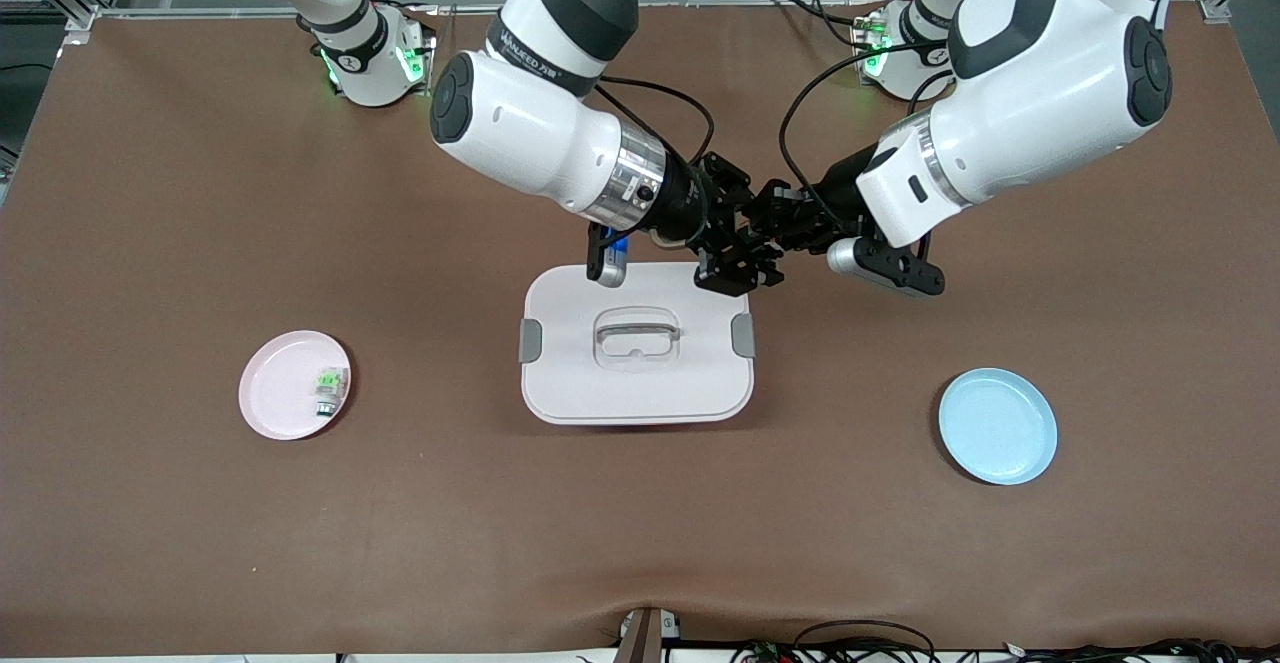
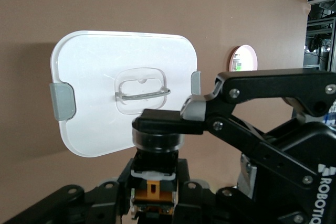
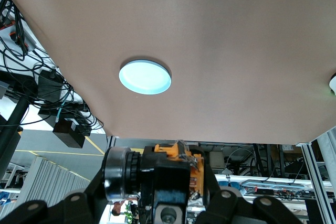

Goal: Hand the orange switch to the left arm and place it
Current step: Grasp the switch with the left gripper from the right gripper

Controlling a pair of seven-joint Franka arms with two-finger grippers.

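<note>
The orange switch (image 2: 153, 184) is a tiny black cylinder with orange marks, held in the air between both grippers. My left gripper (image 2: 153, 190) is shut on its orange-marked body. My right gripper (image 3: 168, 182) is shut on the same switch (image 3: 181, 169), one finger (image 2: 163, 121) lying across its black ring end. In the front view the right gripper (image 1: 738, 268) and left gripper (image 1: 785, 228) meet tip to tip over the corner of the white box (image 1: 580, 383) that lies toward the left arm's end, at its edge farther from the front camera. The switch is hidden there.
A pink plate (image 1: 280, 383) toward the right arm's end holds a green-and-silver component (image 1: 329, 389). A blue plate (image 1: 997, 426) lies toward the left arm's end and also shows in the right wrist view (image 3: 145, 76). The box (image 2: 94, 72) has grey latches and a handle.
</note>
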